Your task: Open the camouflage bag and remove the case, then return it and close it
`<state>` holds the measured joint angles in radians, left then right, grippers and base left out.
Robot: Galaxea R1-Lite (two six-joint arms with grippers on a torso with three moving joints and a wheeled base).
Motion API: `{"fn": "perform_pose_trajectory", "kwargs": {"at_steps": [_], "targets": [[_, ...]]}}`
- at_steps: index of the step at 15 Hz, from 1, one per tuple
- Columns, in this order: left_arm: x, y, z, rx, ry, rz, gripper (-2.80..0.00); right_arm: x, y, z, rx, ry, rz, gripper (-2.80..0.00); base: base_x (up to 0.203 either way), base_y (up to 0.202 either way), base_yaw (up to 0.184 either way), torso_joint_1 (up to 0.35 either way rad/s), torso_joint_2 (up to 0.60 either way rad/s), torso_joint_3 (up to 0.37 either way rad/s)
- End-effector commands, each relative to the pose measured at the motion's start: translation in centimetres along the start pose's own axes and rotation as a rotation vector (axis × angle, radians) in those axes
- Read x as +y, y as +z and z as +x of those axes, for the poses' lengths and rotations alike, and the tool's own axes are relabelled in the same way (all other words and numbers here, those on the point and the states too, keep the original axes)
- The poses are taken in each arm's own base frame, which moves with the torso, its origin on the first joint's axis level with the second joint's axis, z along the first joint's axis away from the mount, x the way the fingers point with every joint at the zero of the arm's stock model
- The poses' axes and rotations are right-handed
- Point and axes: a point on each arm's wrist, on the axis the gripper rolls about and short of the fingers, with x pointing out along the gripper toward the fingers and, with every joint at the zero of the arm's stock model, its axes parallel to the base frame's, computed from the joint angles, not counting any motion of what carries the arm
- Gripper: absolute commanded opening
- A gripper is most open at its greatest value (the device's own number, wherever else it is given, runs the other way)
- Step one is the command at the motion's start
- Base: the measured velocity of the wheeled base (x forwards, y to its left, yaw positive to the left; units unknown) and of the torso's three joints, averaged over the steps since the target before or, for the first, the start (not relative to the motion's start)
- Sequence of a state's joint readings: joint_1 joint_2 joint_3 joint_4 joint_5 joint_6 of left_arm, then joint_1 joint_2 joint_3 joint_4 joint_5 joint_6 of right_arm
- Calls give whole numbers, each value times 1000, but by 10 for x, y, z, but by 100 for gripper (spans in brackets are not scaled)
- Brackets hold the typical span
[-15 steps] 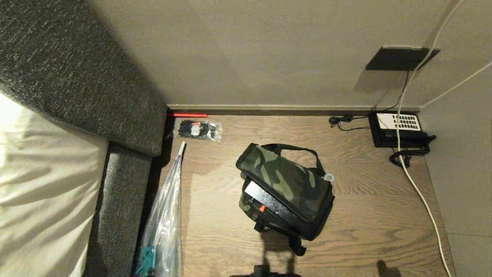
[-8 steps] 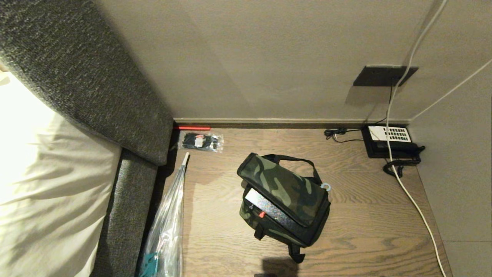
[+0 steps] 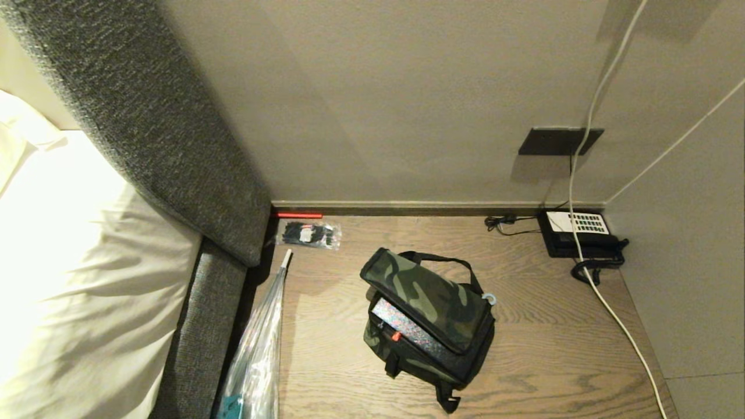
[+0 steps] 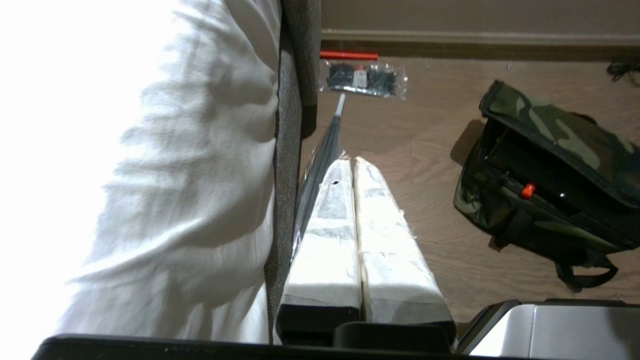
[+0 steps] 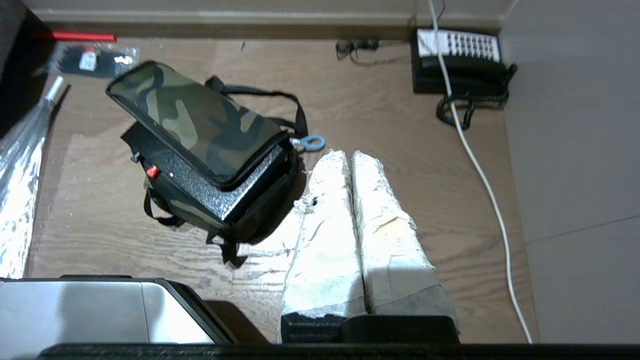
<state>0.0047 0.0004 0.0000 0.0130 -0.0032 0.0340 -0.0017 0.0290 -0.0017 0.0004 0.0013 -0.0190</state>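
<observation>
Since neither arm is seen in the head view, both are judged held up over the floor, just outside its frame. The left gripper (image 4: 352, 165) is clenched, padded fingers pressed together, nothing between them; it is aimed at the floor beside the bed edge. The right gripper (image 5: 348, 157) is likewise clenched and empty, its tips shown just below the bag's blue ring in its wrist view, though well above the floor.

The camouflage bag (image 3: 442, 291) is placed on the wooden floor (image 3: 553, 349), lower centre of the head frame, reachable by either arm. Its lid is lifted only on the lower-left side, so the case (image 3: 407, 329) is exposed as a speckled black strip with a red catch; the case is seated inside the bag, not out. The lid is probably propped on the case's edge; the zip cannot be made out.

At lower left a folded clear umbrella is laid along the grey bed frame (image 3: 198, 326). Further up, a small clear packet (image 3: 308, 234) is seen by the skirting. At far right, in the corner, a desk telephone (image 3: 576, 233) is set, with a white cable (image 3: 617, 320) trailed past it.
</observation>
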Motion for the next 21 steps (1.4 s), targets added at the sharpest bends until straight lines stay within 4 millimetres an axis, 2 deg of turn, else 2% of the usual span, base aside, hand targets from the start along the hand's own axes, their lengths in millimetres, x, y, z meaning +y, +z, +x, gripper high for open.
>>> {"fn": "perform_pose_trajectory", "kwargs": {"at_steps": [1,21], "targets": [[0,0,0,-1,0,0,-280,0,0,0,6,4,-6,-280,0,0,0,8,5,193],[0,0,0,-3,0,4,-280,0,0,0,1,2,-6,-280,0,0,0,3,2,202]]}}
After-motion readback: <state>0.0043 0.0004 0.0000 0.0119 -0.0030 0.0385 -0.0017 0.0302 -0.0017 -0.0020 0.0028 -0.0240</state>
